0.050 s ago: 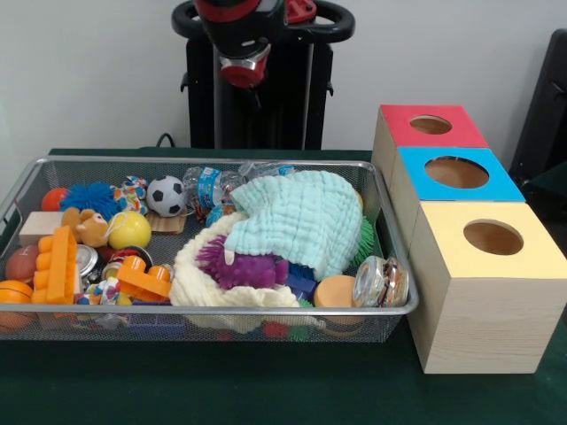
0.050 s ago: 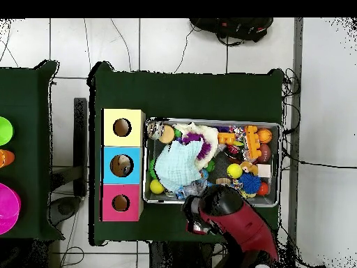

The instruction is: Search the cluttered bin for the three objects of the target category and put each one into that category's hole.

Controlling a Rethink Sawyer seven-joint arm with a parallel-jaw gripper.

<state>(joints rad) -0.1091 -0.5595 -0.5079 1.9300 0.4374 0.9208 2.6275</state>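
1. Your arm (image 1: 244, 40) hangs drawn back behind the bin's far rim; from above, its red and black body (image 2: 233, 220) sits just outside the bin's edge. You cannot tell whether its claw is apart or together, since neither view shows the tips.
2. The wire mesh bin (image 1: 213, 314) is a shallow silver basket on the dark green table (image 1: 266, 390), packed full.
3. A pale mint waffle-textured cloth (image 1: 297, 221) lies crumpled over the middle, partly covering a fluffy cream fabric (image 1: 199, 279).
4. On that cream fabric rests a purple spiky rubber toy (image 1: 239, 266).
5. At the bin's left end you see orange plastic building bricks (image 1: 58, 266), a smooth yellow ball (image 1: 130, 230), a small black-and-white football (image 1: 166, 196) and a blue bristly ball (image 1: 93, 197).
6. A clear plastic bottle (image 1: 208, 188) with a blue label lies on its side by the far rim.
7. A small glass jar (image 1: 381, 282) lies tipped at the near right corner, beside a round orange lid (image 1: 335, 290).
8. Just beside the bin stand three wooden boxes in a row, each with one round hole on top: a red-topped box (image 1: 416, 137), a blue-topped box (image 1: 478, 190) and a yellow-topped box (image 1: 532, 257).
9. The pictures do not tell you which category is the target; all the clutter lies in the bin.
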